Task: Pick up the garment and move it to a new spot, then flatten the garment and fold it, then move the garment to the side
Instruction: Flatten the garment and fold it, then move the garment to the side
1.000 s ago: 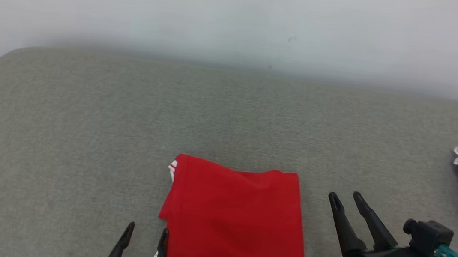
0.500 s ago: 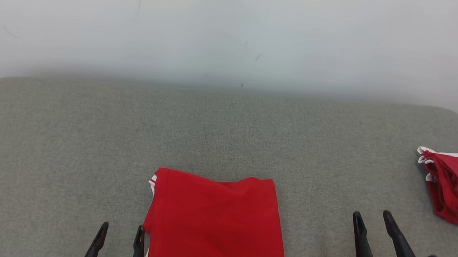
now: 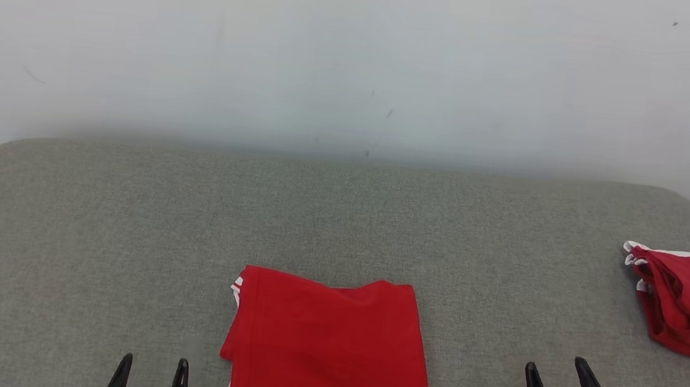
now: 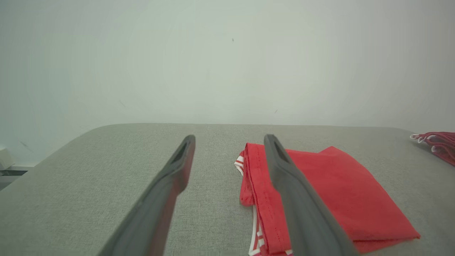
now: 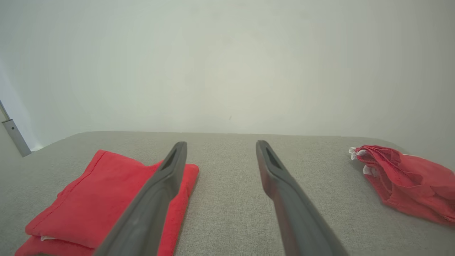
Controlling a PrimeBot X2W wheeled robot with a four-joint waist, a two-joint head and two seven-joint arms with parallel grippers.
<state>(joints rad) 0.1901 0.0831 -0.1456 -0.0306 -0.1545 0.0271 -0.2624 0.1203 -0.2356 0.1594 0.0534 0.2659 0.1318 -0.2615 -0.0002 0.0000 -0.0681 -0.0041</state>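
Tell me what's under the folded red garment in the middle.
The folded red garment lies on the grey padded surface; its own white-striped lower layers peek out at the left edge. Anything else beneath is covered.

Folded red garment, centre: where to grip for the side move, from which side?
On the garment, probably the left edge, where stacked white-trimmed layers lie exposed: pinch them all so the fold holds. Come low from the left with the open left gripper, which sits beside that edge.

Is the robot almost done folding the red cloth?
Nearly. The red garment lies folded on the grey table. The left pincer and right pincer are open and empty beside it. Left to do: moving it to the side.
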